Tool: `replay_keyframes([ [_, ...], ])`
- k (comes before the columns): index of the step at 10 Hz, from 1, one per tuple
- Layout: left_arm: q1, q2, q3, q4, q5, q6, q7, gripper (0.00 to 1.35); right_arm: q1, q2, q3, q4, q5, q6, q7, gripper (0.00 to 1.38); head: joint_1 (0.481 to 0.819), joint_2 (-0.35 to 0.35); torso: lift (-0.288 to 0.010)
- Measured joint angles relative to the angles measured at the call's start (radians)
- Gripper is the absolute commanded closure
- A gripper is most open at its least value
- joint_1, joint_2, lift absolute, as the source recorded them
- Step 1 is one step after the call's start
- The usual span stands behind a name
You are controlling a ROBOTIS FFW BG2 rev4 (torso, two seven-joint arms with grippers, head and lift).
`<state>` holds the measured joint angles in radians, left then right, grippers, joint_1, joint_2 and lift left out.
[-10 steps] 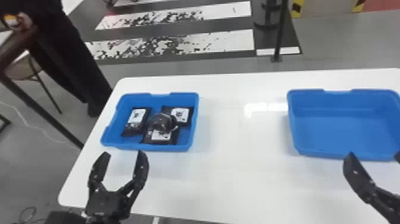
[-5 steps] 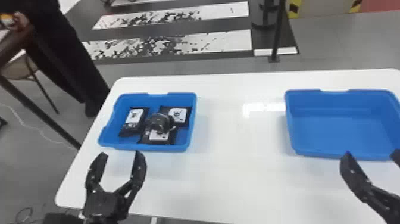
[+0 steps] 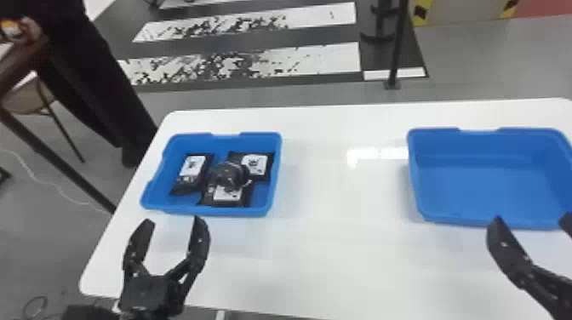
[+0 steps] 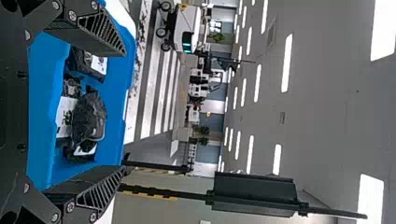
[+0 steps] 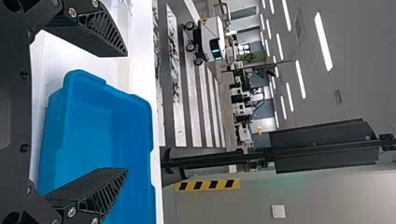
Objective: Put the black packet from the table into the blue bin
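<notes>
- Left gripper [image 3: 171, 221] first: we see its two fingers spread wide, with nothing held between them. We have it at the near left of the table [image 3: 332, 255], its tips just on the near side of the left bin [image 3: 178, 210].
- Right gripper [image 3: 532, 222] likewise: we find its fingers wide apart and gripping nothing. It sits at the near right, by the near rim of the right bin [image 3: 489, 183].
- We see black packets in the left bin, and cannot tell which of them the task means. Three carry white labels.
- Left packet [image 3: 185, 181]: we see it lying by itself along the bin's left side, label up.
- Far packet [image 3: 266, 170]: we spot it towards the far right corner, label up.
- Near packet [image 3: 213, 200]: we see it close to the near wall, label up.
- Crumpled packet [image 3: 230, 175]: we make this one out in the middle, dark and bunched, lying partly over the near packet.
- Both bins are blue and stand on the white table, well apart, one on the left and one on the right.
- Beyond the table's far edge we see a dark pole [image 3: 396, 51] and a floor with broad white stripes [image 3: 315, 59].
</notes>
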<state>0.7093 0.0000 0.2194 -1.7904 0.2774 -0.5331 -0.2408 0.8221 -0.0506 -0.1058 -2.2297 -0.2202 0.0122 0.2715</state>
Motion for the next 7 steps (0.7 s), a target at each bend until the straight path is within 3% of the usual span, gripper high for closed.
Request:
replay_keyframes([
  [7,0.004,0.0,0.0,0.0,0.009,-0.002,0.003,0.18,0.0,0.0,0.0,0.0,-0.001,0.0,0.0,0.14,0.695,0.189,-0.11],
])
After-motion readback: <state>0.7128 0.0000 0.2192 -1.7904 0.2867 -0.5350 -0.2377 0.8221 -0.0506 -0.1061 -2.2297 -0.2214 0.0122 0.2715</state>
